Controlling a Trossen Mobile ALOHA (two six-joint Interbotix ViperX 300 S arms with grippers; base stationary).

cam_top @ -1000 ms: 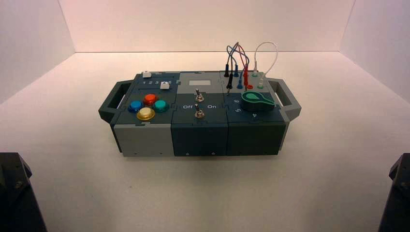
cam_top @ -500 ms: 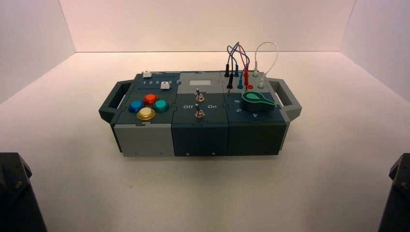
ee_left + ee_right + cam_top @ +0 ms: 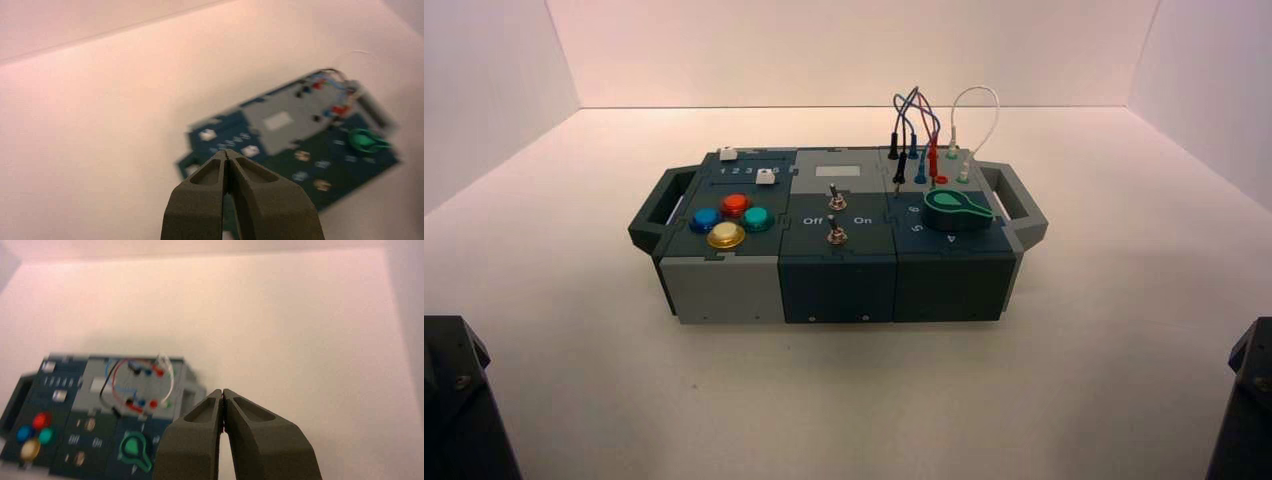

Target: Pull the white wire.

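Observation:
The white wire (image 3: pixel 977 100) arches above the box's (image 3: pixel 724 285) far right corner, both white plugs standing in sockets behind the green knob (image 3: pixel 954 208). It also shows in the right wrist view (image 3: pixel 171 377), beside the blue, red and black wires. My left gripper (image 3: pixel 227 152) is shut and empty, held back from the box over its slider end. My right gripper (image 3: pixel 222 391) is shut and empty, off the box's knob end. Both arms are based at the near corners, the left arm (image 3: pixel 454 400) and the right arm (image 3: pixel 1249 395).
The box carries round coloured buttons (image 3: pixel 726 220) on its left part, two toggle switches (image 3: pixel 833 212) in the middle, and blue, red and black wires (image 3: pixel 914 125) next to the white one. Handles stick out at both ends. White walls enclose the table on three sides.

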